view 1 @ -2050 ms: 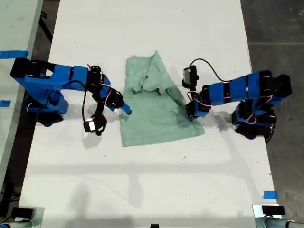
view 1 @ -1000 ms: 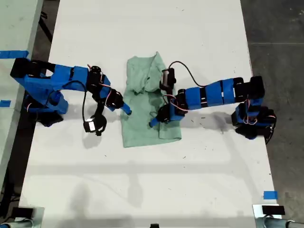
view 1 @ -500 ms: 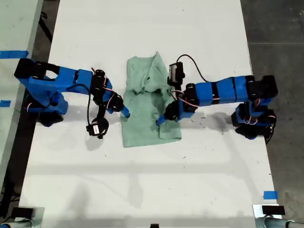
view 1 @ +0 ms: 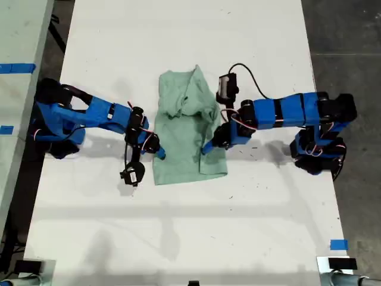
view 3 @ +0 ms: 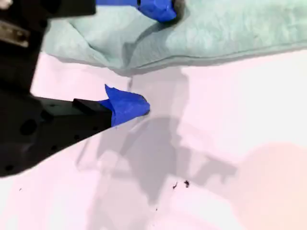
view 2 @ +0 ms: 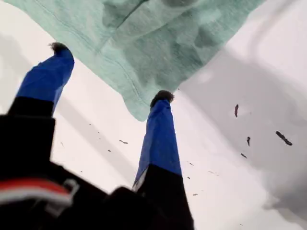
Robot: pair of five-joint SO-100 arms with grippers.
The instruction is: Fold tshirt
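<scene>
The tshirt (view 1: 181, 134) lies folded narrow, long edge running up the frame, at the middle of the exterior view on the white table (view 1: 178, 36); a blue arm reaches its edge from each side of that view. My first gripper (view 2: 111, 72) is spread wide and holds nothing, one fingertip (view 2: 162, 97) right at a hemmed corner of the cloth. My second gripper (view 3: 152, 57) is also apart and empty: one tip on the cloth, the other on bare table just beside the rounded folded edge.

White table (view 1: 190, 36), blue tape (view 1: 338, 244).
</scene>
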